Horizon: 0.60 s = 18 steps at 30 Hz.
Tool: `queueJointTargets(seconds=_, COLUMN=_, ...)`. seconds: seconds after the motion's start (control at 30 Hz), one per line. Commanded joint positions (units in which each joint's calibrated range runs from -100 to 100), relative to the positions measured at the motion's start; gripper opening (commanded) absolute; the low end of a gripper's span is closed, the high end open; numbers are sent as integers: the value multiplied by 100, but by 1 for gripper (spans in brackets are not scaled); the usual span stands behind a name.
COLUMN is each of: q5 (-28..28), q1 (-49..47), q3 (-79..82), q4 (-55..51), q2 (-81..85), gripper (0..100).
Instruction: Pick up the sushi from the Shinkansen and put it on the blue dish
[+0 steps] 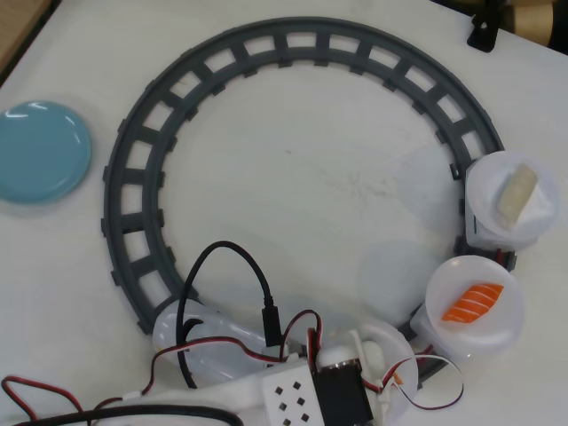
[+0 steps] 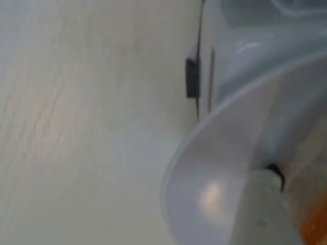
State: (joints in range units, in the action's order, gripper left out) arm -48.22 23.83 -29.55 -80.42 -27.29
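The white Shinkansen [image 1: 191, 342] runs along the bottom of the grey ring track [image 1: 133, 177], mostly under my arm and cables. My gripper [image 1: 389, 362] hangs low over one of its white plates [image 1: 390, 333]. In the overhead view the salmon sushi on that plate is mostly hidden beneath the gripper. In the wrist view a white finger [image 2: 265, 214] reaches over the inside of that plate, beside a blurred orange patch [image 2: 312, 224] that looks like the sushi. The frames do not show whether the jaws are open or shut. The blue dish [image 1: 40, 151] lies empty at the far left, outside the track.
Two more white plates ride the train at the right: one carries a bright orange piece with white stripes [image 1: 473, 302], the other a whitish-beige piece [image 1: 517, 195]. Black and red cables [image 1: 222, 302] loop over the track at the bottom. A black object [image 1: 484, 31] stands at the top right.
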Motion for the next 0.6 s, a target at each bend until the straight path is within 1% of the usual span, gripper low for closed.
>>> queueJointTargets(seconds=0.0, q5=31, q1=29, q3=-318, q4=-13, q2=-21, gripper=30)
queueJointTargets(seconds=0.07, q5=31, q1=29, q3=-318, q4=-30, q2=-38, gripper=29)
queueJointTargets(seconds=0.1, q5=31, q1=21, q3=-318, q4=-47, q2=-38, gripper=27)
queueJointTargets(seconds=0.23, q5=135, q1=-23, q3=-318, q4=-39, q2=-21, gripper=14)
queueJointTargets(seconds=0.3, q5=188, q1=-41, q3=-318, q4=-22, q2=-13, gripper=10)
queueJointTargets(seconds=0.4, q5=198, q1=-111, q3=-318, q4=-39, q2=-13, gripper=8)
queueJointTargets(seconds=0.57, q5=235, q1=-138, q3=-507, q4=-132, q2=4, gripper=8)
